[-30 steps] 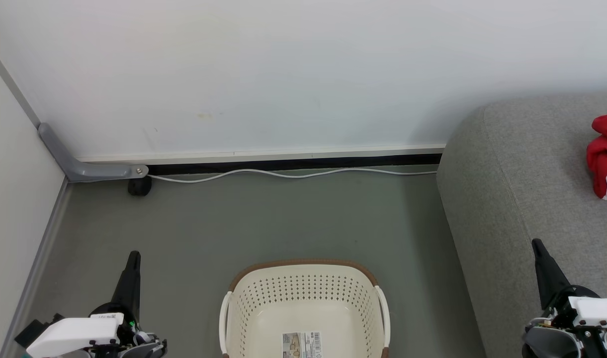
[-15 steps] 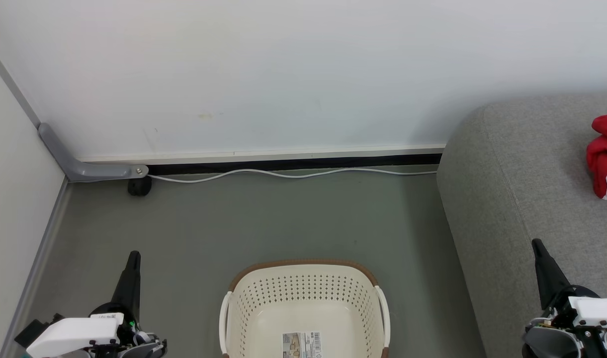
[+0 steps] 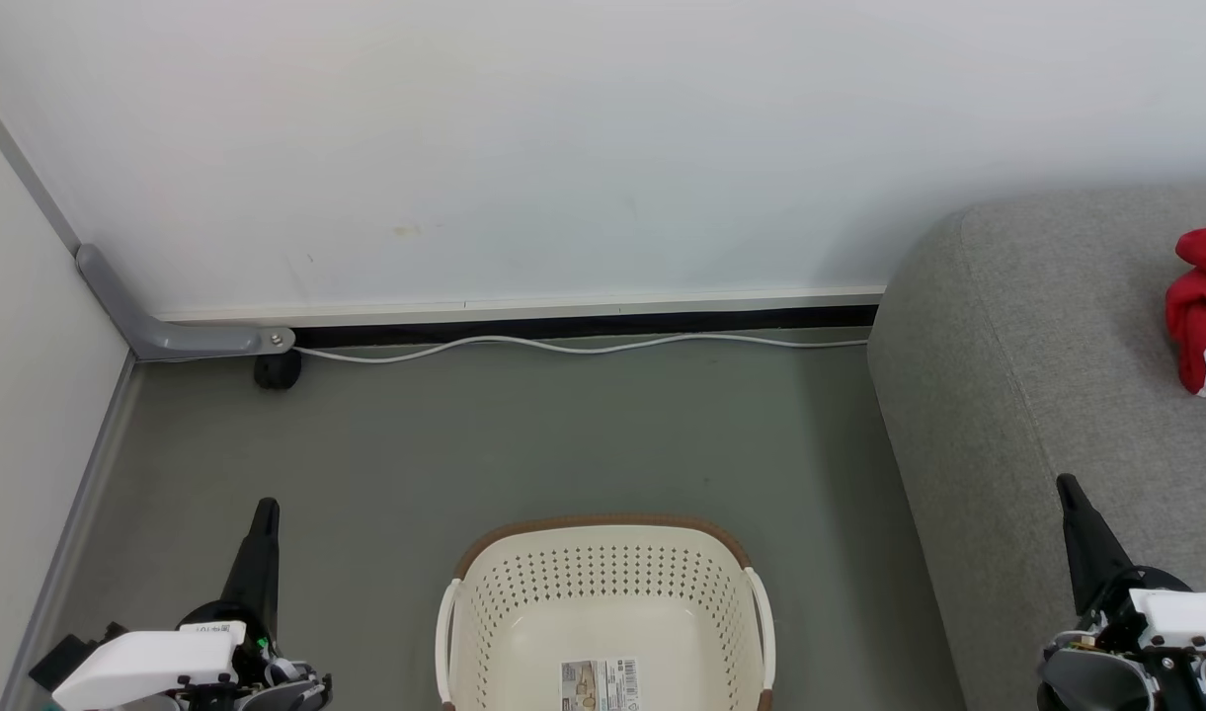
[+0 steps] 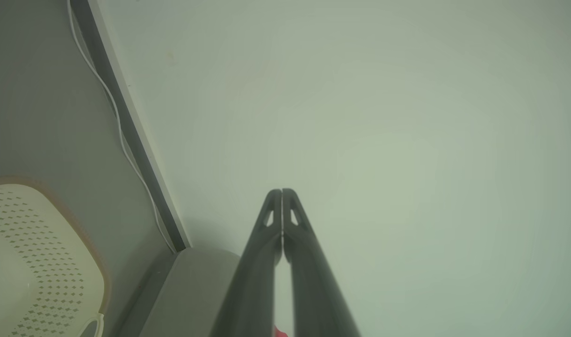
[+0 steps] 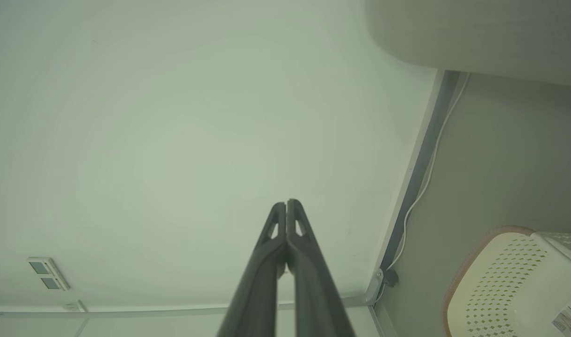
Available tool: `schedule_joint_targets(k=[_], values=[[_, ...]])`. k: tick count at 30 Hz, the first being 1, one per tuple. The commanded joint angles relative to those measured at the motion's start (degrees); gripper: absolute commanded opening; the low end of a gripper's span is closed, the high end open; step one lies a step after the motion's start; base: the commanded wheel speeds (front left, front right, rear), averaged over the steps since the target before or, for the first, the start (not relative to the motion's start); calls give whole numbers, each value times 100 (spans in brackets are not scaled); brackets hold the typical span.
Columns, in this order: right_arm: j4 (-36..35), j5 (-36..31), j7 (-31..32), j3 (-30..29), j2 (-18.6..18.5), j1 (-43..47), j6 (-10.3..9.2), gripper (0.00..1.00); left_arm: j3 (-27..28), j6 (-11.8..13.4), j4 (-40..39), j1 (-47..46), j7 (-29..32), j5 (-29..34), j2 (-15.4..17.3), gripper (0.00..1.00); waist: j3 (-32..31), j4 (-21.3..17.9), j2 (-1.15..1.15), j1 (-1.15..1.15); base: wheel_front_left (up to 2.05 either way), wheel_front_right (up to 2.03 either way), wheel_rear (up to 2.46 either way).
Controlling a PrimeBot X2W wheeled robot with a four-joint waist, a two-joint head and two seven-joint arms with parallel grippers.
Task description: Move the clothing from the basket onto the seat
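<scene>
- Presently on the grey seat [image 3: 1037,346]: the clothing [image 3: 1200,311], red, bunched, at the head view's right edge.
- Basket [image 3: 603,578]: on the floor [image 3: 523,434], between both grippers, barcode label [image 3: 600,686] on its bottom.
- Left gripper [image 4: 282,192]: jaws pressed together, holding nothing.
- Right gripper [image 5: 286,202]: likewise clenched, empty.

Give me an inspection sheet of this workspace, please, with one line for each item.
surface: grey-green floor, the basket stands on it.
job's things: red clothing lies on the grey sofa; basket has no clothing seen in it, a label inside.
clutter: nothing seen.
grippers: left gripper and right gripper both shut, holding nothing.
cables: white cable along the wall base.
surroundings: white wall; grey bracket with a black wheel.
</scene>
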Motion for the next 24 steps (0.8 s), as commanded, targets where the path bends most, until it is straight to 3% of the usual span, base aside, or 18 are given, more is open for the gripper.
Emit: schedule_joint_targets(k=[1, 24], values=[[-180, 66, 45, 95, -58, -95, 25, 0, 159, -48, -167, -333, 43, -24, 104, 0, 0, 0, 0, 0, 0, 0, 0], [-180, 67, 45, 96, -58, -95, 25, 0, 158, -48, -168, -333, 43, -25, 104, 0, 0, 0, 0, 0, 0, 0, 0]])
